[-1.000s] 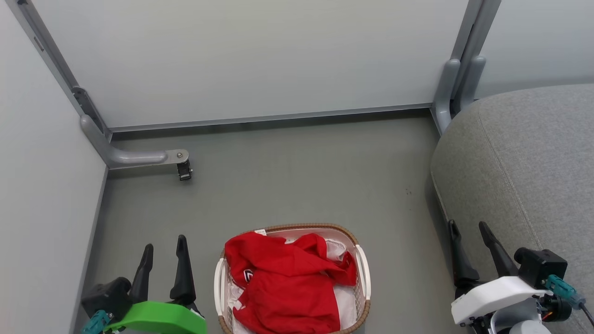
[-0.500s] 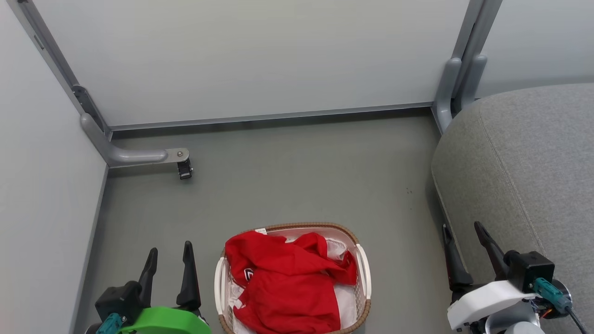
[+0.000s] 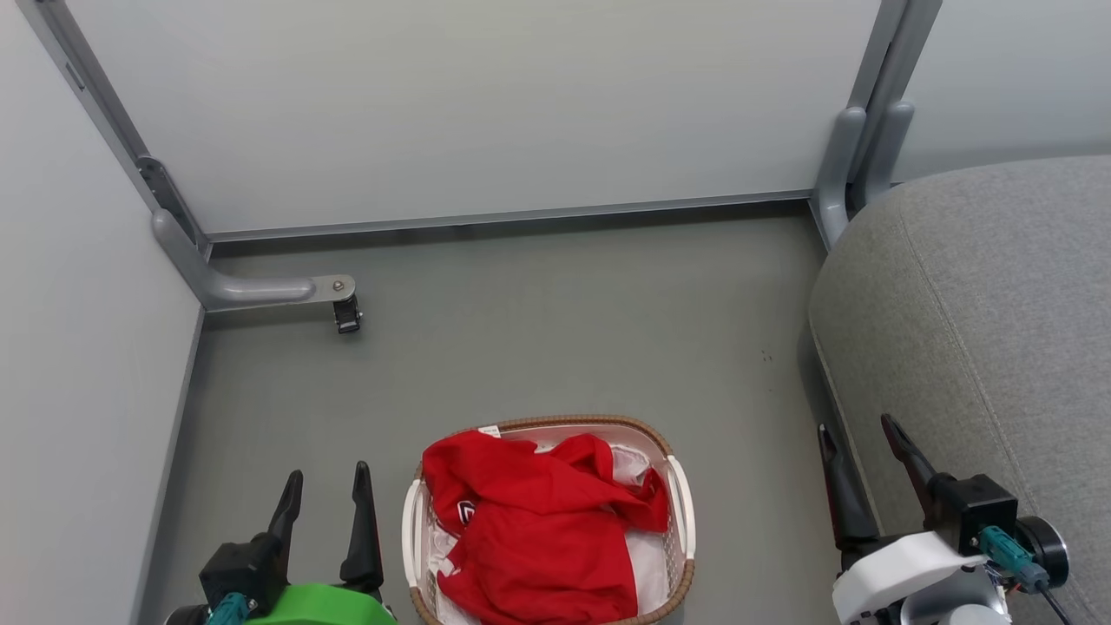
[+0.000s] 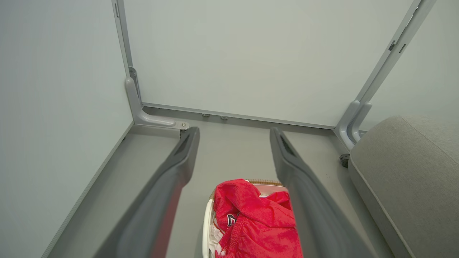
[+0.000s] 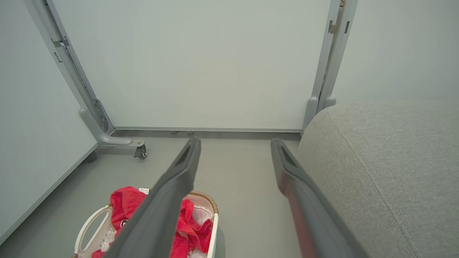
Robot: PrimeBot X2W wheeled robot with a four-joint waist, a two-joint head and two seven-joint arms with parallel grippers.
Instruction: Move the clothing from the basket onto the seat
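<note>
- The seat (image 3: 981, 330) takes up the right side, with its near corner just beside the right pincer (image 3: 855, 425). It is bare, so none of the task is done yet. Any spot well in from the rounded edge should suit the drop.
- The basket (image 3: 680, 499) stands on the floor (image 3: 538, 330) between the two pincers, lower than the seat. I judge the step in hand to be the reach down into it.
- The clothing (image 3: 538, 521) lies heaped in the basket, with red folds piled over the left and middle. A white sheet (image 3: 642, 555) shows beneath at the right. Aim at a raised red fold near the top of the heap, so the fingers take red cloth alone and leave the sheet.
- The left pincer (image 3: 328, 473) hangs just beside the basket's left side, jaws spread wide and empty. The right pincer is likewise wide and empty. Either should come in from above, clear of the brown rim, and close only once a fold sits deep between the fingers. A shallow pinch may slip, and a snag on the rim could tip the basket.
</note>
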